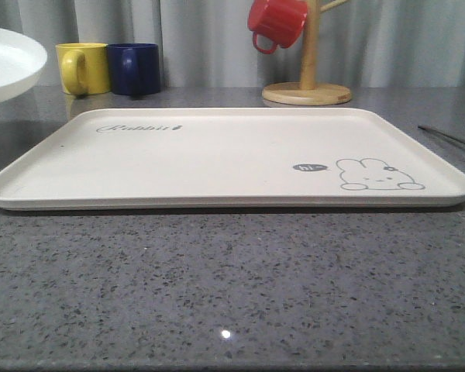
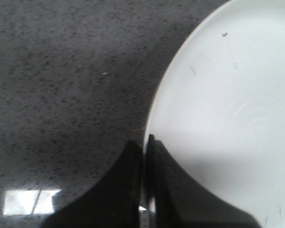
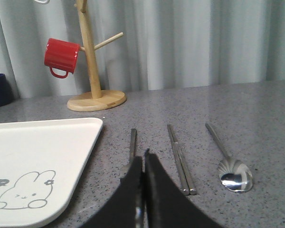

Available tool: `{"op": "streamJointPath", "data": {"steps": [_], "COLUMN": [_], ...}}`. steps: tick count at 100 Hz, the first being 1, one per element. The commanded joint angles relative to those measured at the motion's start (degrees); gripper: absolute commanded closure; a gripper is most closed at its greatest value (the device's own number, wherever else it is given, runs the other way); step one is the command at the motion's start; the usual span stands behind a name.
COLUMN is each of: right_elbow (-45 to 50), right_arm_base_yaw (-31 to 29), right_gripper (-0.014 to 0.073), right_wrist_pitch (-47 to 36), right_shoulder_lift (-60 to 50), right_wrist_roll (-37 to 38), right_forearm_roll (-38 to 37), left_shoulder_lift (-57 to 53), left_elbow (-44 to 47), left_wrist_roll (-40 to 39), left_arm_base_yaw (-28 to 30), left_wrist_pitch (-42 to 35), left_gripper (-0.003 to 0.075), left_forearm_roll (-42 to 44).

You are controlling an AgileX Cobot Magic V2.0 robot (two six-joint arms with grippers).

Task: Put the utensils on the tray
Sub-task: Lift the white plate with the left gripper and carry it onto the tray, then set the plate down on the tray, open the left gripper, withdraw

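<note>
Grey speckled countertop [image 3: 256, 109] bears fork [image 3: 132, 142], chopsticks [image 3: 179, 156] and spoon [image 3: 230, 168] lengthwise just beyond the clenched, empty right gripper [image 3: 144, 159]; tray [image 3: 61, 137] lies lower left.

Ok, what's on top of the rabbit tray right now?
Nothing lies on the tray: just its printed rabbit and script. The fork, chopsticks and spoon lie on the counter beside it; the right gripper covers part of the fork.
</note>
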Motion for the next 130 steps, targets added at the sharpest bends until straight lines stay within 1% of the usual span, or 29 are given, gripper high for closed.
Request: {"op": "streamJointPath", "data": {"steps": [1, 19, 37, 59, 76, 114, 121, 130], "right_elbow": [0.20, 0.20, 0.20, 0.20, 0.20, 0.20, 0.20, 0.20], "right_arm_base_yaw": [-0.21, -0.21, -0.21, -0.21, -0.21, -0.21, -0.21, -0.21], "right_gripper": [0.0662, 0.0662, 0.0662, 0.0662, 0.0662, 0.0662, 0.0662, 0.0662], "right_wrist_pitch": [-4.78, -4.78, -4.78, -4.78, -4.78, -4.78, -4.78, -4.78], "right_shoulder_lift": [-0.89, -0.89, -0.89, -0.89, -0.89, -0.89, -0.89, -0.89], "right_wrist_roll": [-0.27, -0.27, -0.27, -0.27, -0.27, -0.27, -0.27, -0.27], "right_forearm_roll": [0.09, 0.09, 0.09, 0.09, 0.09, 0.09, 0.09, 0.09], "left_shoulder_lift": [-2.37, -1.65, 3.58, 10.79, 14.72, 17.34, 17.34, 17.34], "left_elbow": [-1.85, -1.98, -6.57, -12.62, -13.10, -13.10, -13.10, -13.10], "left_wrist_roll": [0.99, 0.99, -0.63, -2.13, -3.15, -3.15, -3.15, -3.15], "left_arm_base_yaw": [-3.08, -11.43, -19.41, -25.28, -27.30, -27.39, -27.39, -27.39], "left_wrist_pitch": [-0.80, -3.26, -3.13, -1.02, -0.72, -0.44, -0.44, -0.44], "left_gripper": [0.0739, 0.0740, 0.0740, 0.0740, 0.0740, 0.0734, 0.0694, 0.0598], "left_forearm_roll": [-4.34, -4.34, -4.09, -3.67, -2.54, -2.24, -2.24, -2.24]}}
